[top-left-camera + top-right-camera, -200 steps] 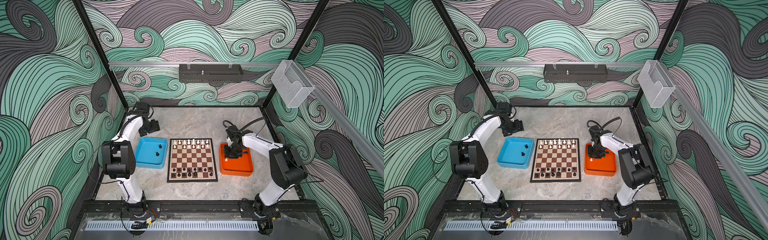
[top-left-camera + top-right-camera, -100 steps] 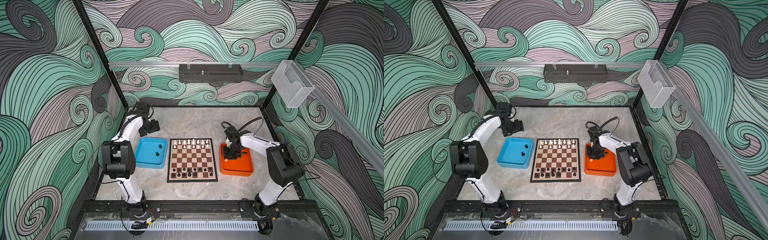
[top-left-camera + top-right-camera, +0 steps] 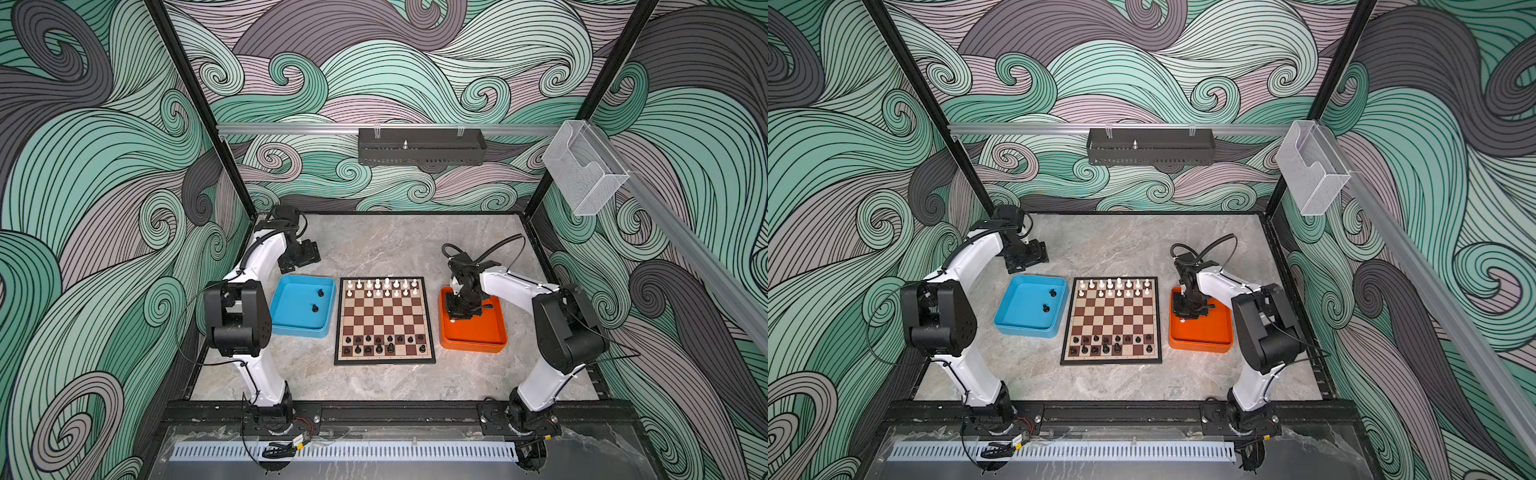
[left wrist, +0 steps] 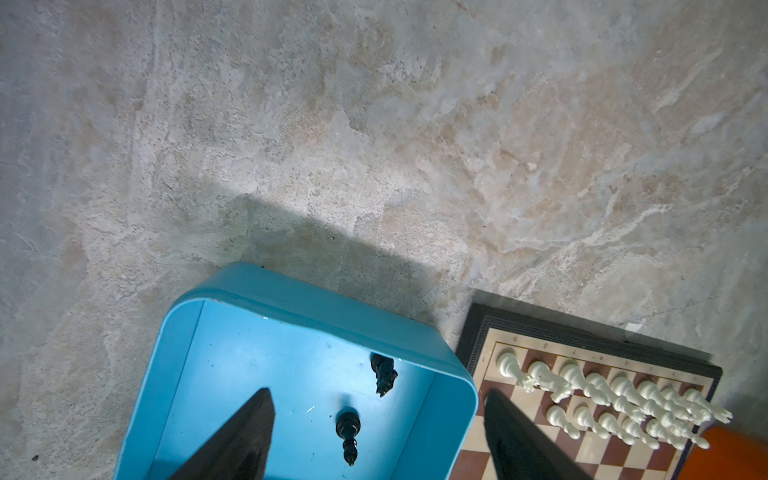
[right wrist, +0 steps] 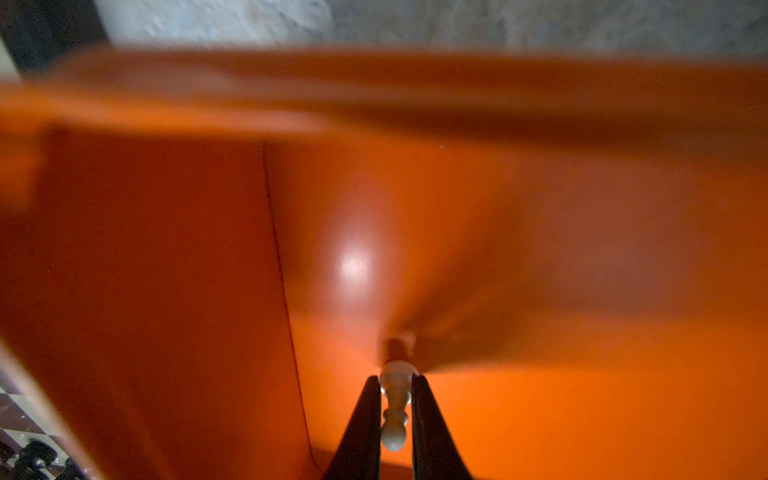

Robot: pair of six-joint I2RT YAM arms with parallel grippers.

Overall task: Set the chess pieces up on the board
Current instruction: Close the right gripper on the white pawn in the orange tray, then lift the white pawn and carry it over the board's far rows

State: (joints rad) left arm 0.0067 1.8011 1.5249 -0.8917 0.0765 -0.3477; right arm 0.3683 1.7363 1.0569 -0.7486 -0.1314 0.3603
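Right gripper (image 5: pixel 395 380): jaws clamped on the stem of a white pawn (image 5: pixel 394 415), low inside the orange tray (image 5: pixel 540 249).
White pawn: between the fingertips, its base at or just off the tray floor; which cannot be told.
Orange tray: directly beneath the gripper, with no other piece seen in it.
Step in hand: probably picking up a remaining white pawn.
Next move: lift clear of the tray wall, cross to the board (image 3: pixel 384 320) just beside it, and set the pawn upright in white's pawn row.
Left gripper (image 4: pixel 378 392): well apart from the right one, jaws wide and empty, near the blue tray (image 4: pixel 291 299) holding two black pieces (image 4: pixel 348 428).
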